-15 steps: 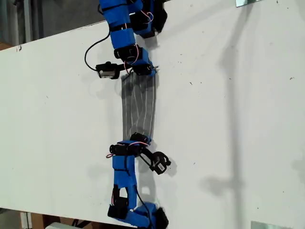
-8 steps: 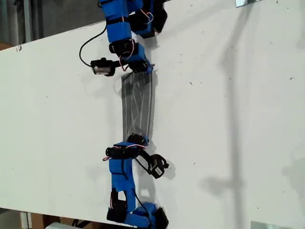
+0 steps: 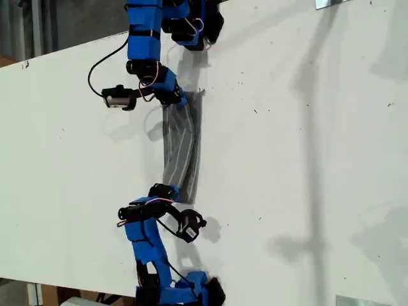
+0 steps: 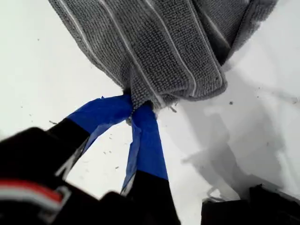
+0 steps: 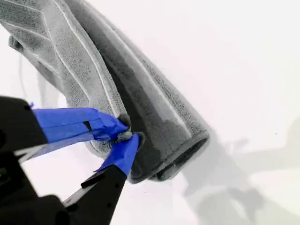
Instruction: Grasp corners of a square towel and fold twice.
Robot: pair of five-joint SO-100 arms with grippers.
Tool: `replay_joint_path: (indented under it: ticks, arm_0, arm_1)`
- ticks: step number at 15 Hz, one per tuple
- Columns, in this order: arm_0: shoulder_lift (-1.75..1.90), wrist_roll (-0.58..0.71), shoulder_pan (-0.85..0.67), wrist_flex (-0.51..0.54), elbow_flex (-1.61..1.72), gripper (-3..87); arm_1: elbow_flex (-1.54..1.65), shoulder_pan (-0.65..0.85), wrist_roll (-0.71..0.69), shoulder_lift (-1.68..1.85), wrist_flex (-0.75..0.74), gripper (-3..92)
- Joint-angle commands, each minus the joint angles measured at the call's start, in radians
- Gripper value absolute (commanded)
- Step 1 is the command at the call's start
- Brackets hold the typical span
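In the exterior view, the towel (image 3: 182,150) is a narrow grey band, already doubled lengthwise, lying slack between two blue arms on the white table (image 3: 306,159). One arm (image 3: 143,64) meets the towel's end nearer the top of that view, the other arm (image 3: 150,236) its opposite end. Each seems to hold a corner of one long edge so that edge can be folded over the rest; the sag in the middle suggests it is lifted, not stretched tight. I cannot tell from here which arm is which.

In the first wrist view, my first gripper (image 4: 136,107) has its blue-taped jaws pinched together on a bunched bit of the towel (image 4: 159,47) at its hemmed end. The fabric is a nubbly, looped terry with thin white stripes, and it puckers where the jaws bite. The rounded corner beside the pinch curls under, and the towel's shadow on the table (image 4: 37,70) suggests this end is raised.

In the second wrist view, my second gripper (image 5: 126,133) is likewise clamped on the towel (image 5: 154,122), nipping the edge of the layers. Beyond the pinch the cloth rolls into a soft, thick tube, its open end showing stacked layers, above the smooth table (image 5: 234,56). The grip looks shallow, so a tug might free it
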Motion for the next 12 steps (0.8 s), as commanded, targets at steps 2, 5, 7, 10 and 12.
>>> replay_joint_path:
  ticks: [2, 5, 7, 10, 12]
  arm_0:
    - [0.057, 0.049, -0.106, 0.006, 0.002, -0.1]
    - [0.054, 0.089, -0.169, 0.005, 0.002, -0.1]
    - [0.035, 0.112, -0.207, 0.0, 0.0, -0.1]
    - [0.017, 0.121, -0.219, -0.002, 0.003, -0.1]
    - [0.02, 0.106, -0.183, 0.006, 0.009, -0.1]
  arm_1:
    - [-0.092, 0.132, -0.055, -0.017, 0.021, -0.1]
    - [-0.1, 0.262, -0.097, -0.035, 0.038, -0.1]
    - [-0.124, 0.325, -0.129, -0.078, 0.025, -0.1]
    - [-0.187, 0.321, -0.155, -0.169, 0.037, -0.1]
    - [-0.172, 0.273, -0.126, -0.16, 0.06, -0.1]
